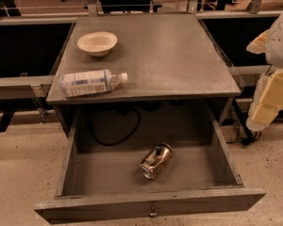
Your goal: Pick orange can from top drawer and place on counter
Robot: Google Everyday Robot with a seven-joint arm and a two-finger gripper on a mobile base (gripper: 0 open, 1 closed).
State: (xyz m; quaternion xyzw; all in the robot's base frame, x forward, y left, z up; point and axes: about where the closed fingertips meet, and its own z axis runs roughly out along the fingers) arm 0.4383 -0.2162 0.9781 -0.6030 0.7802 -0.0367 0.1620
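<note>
Orange-gold and shiny, the orange can lies on its side inside the pulled-out top drawer, a bit right of the middle and nearer the front panel. Its long way runs slantwise, from front left to back right. The gripper hangs out past the right edge of the surface, higher than the drawer, so the can is down and to the left of it. The gripper is spread wide. The reach into the drawer is not yet done.
</note>
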